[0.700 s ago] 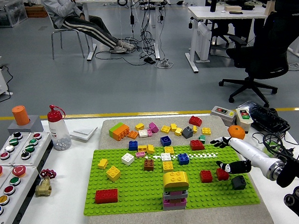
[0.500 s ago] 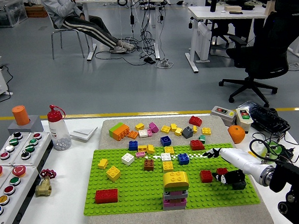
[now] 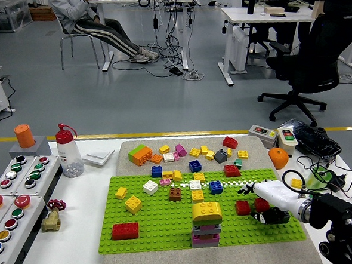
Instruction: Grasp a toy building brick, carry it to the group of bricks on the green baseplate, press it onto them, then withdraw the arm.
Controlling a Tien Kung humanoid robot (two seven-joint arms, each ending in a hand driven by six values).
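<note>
**Right robot hand low over the bricks at the baseplate's right side**

Head view: The green baseplate (image 3: pixel 158 223) lay on a grey mat on the white surface (image 3: pixel 90 222). The stacked group of bricks (image 3: pixel 206 223), yellow on top with grey and pink below, stood near the plate's near edge at the middle. Loose bricks were scattered across the plate and along the mat's far edge. A red brick (image 3: pixel 242 207) sat between the stack and the right robot hand (image 3: pixel 267 206); another red brick (image 3: pixel 262 204) lay right at the fingers, with a dark brick (image 3: pixel 278 217) under the palm. A button panel (image 3: pixel 11 194), a clear bottle (image 3: pixel 68 152) and a brass valve (image 3: pixel 51 217) stood at the left, an orange object (image 3: pixel 278 157) at the far right.

Compared with the earlier frames, the hand had drawn further in over the plate and dropped lower, its forearm closer to the right edge.

The white forearm reached in from the right, fingers curled downward around the red and dark bricks; whether they truly gripped either could not be told. The left hand was out of sight.
</note>
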